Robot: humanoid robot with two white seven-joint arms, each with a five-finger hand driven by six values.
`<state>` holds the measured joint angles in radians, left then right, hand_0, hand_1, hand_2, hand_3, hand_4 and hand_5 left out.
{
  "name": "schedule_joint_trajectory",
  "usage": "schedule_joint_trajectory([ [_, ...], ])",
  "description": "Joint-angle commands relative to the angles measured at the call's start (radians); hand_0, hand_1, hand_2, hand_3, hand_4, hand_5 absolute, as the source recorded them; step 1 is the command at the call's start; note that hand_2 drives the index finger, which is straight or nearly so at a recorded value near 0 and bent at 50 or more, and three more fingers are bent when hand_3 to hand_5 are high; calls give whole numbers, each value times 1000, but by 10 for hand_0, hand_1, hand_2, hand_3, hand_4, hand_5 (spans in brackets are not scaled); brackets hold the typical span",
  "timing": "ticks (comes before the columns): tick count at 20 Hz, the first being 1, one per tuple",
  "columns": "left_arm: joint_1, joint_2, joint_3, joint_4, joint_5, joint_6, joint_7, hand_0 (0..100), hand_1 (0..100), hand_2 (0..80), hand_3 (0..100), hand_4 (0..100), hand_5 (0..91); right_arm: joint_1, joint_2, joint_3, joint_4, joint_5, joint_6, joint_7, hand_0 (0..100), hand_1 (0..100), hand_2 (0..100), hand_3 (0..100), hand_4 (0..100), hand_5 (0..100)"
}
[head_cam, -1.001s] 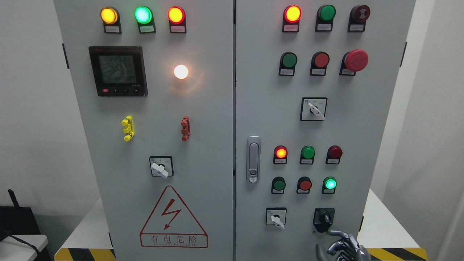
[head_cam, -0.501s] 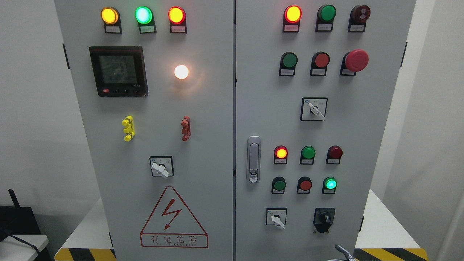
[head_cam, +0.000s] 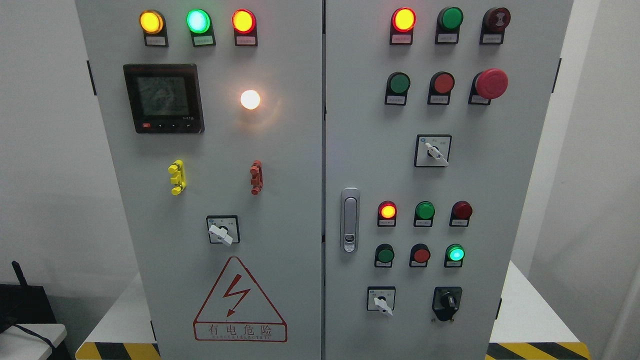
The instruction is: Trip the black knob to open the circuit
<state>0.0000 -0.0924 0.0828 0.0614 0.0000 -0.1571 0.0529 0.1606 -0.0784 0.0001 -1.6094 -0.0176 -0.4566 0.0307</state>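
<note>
The black knob (head_cam: 446, 302) sits at the lower right of the grey cabinet's right door (head_cam: 370, 150), its handle pointing straight down. To its left is a white rotary switch (head_cam: 381, 301). Above it a green lamp (head_cam: 455, 254) glows, and a red lamp (head_cam: 387, 211) is lit higher up. Neither of my hands shows in the head view.
A silver door latch (head_cam: 349, 220) is on the right door's left edge. A red mushroom stop button (head_cam: 491, 83) sticks out at the upper right. The left door carries a meter display (head_cam: 163, 97), a white lamp (head_cam: 250, 99) and a hazard sign (head_cam: 239, 302). Yellow-black striping (head_cam: 540, 350) marks the base.
The right hand, which was just below the black knob a second ago, dropped down and has left the picture. The knob and lamps look unchanged.
</note>
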Motion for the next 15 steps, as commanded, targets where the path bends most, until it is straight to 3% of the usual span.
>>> schedule_joint_trajectory([
  [1, -8, 0, 0, 0, -34, 1, 1, 120, 389, 0, 0, 0, 0, 54, -41, -22, -122, -19, -2, 5, 0, 231, 0, 124, 139, 121],
  [12, -8, -1, 0, 0, -34, 1, 1, 120, 389, 0, 0, 0, 0, 62, -40, -25, -155, -18, 1, 9, 0, 242, 0, 139, 148, 131],
  [15, -8, 0, 0, 0, -34, 1, 1, 120, 389, 0, 0, 0, 0, 62, -28, -35, -158, -18, -1, 69, 0, 237, 0, 145, 155, 131],
])
